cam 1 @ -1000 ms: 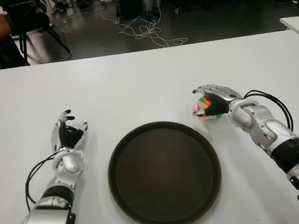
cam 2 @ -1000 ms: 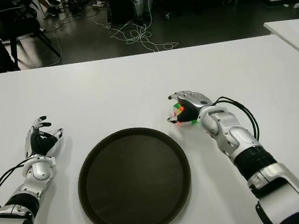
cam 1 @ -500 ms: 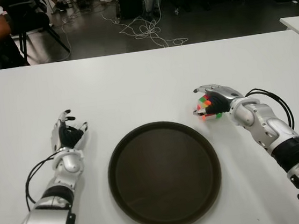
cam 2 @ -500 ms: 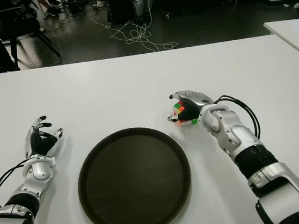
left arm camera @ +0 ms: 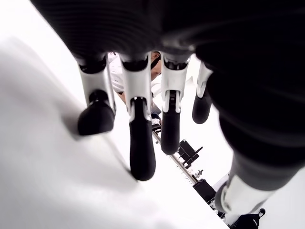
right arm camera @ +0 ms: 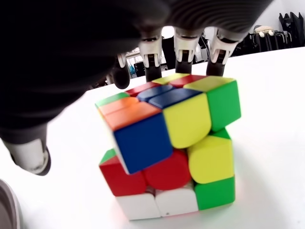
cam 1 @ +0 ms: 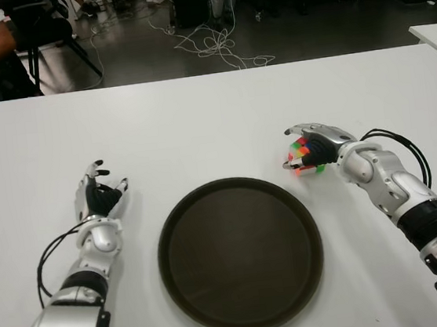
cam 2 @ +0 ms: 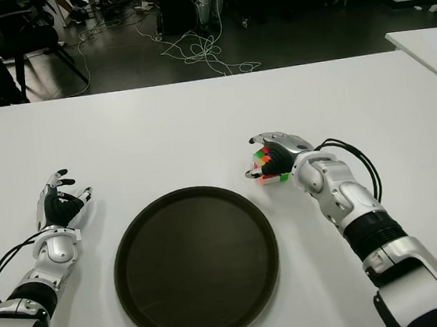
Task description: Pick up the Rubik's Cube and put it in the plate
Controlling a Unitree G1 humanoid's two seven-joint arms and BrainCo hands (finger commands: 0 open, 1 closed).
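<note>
Rubik's Cube (right arm camera: 169,148) is seen standing on the white worktop (cam 1: 198,118), just beyond the far right rim of the dark round plate (cam 1: 241,253), its top layer twisted out of line. The right hand (cam 1: 314,149) is arched over it, fingers (right arm camera: 182,50) curved down behind the far side and thumb near the other; a firm grip cannot be confirmed. The left hand (cam 1: 100,197) is shown left of the plate, fingers loosely spread and nothing held.
</note>
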